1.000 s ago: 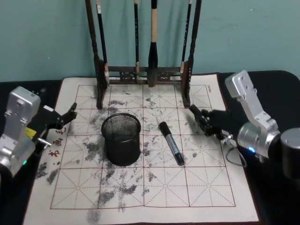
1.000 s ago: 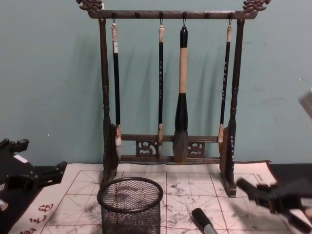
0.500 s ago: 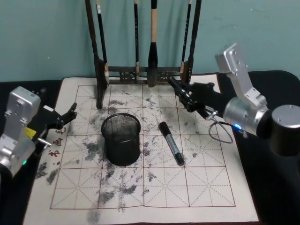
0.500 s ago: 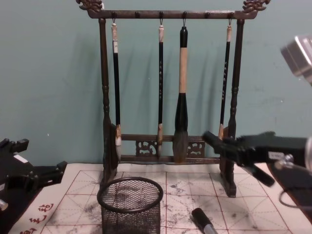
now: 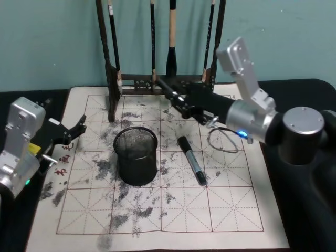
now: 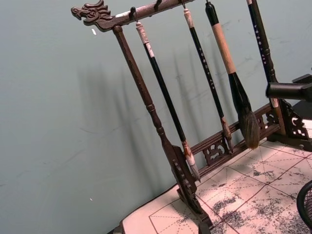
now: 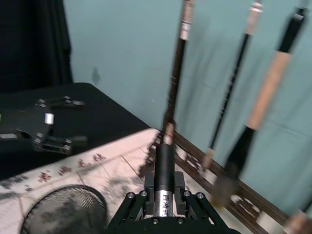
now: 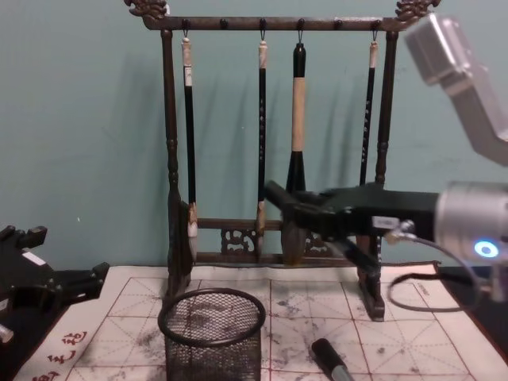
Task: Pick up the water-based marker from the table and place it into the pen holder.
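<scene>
Hovering above the marker (image 5: pixel 191 159) beside the pen holder (image 5: pixel 136 156), right pincer (image 5: pixel 170 95) spread, empty, left pincer (image 5: pixel 79 126) parked, spread.

Right arm reaches in from the right with a silver link rising off the wrist, forearm near level, pointing toward the robot's left, a loose cable loop hanging under the wrist. The right gripper (image 5: pixel 169 93) (image 8: pixel 278 198) is raised above the table, its black fingers (image 8: pixel 295 208) close together at the tip with a slight gap visible between them. Left arm sits low at the left edge, silver wrist housing upright, left gripper (image 5: pixel 79 127) (image 8: pixel 94 278) level just above the surface, pointing inward, fingers a little apart.
</scene>
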